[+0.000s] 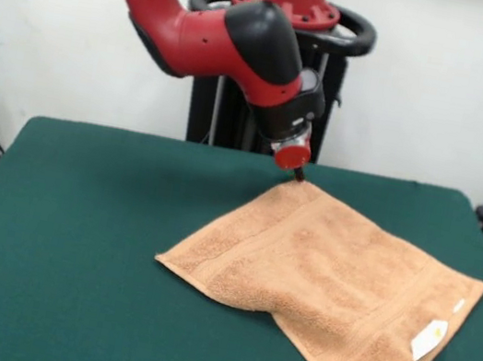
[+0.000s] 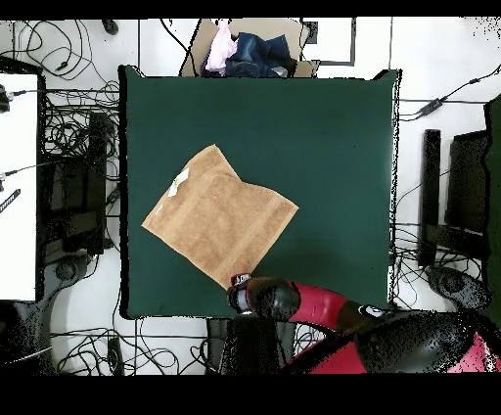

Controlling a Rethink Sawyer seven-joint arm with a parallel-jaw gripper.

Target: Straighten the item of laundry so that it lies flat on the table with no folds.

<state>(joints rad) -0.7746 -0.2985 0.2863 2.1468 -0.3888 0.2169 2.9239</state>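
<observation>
The peach-orange towel lies on the green table, right of centre, turned like a diamond. It is mostly spread out, but its near edge is tucked under around the middle and stands a little raised. Its white label sits near the right corner. My gripper is down at the towel's far corner, its narrow tips shut on that corner at table height. In the overhead view the towel lies left of centre and the gripper is at its bottom corner.
The arm's pedestal stands behind the table's far edge. A pile of clothes lies beyond the table's top edge in the overhead view. Cables and equipment lie on the floor on both sides.
</observation>
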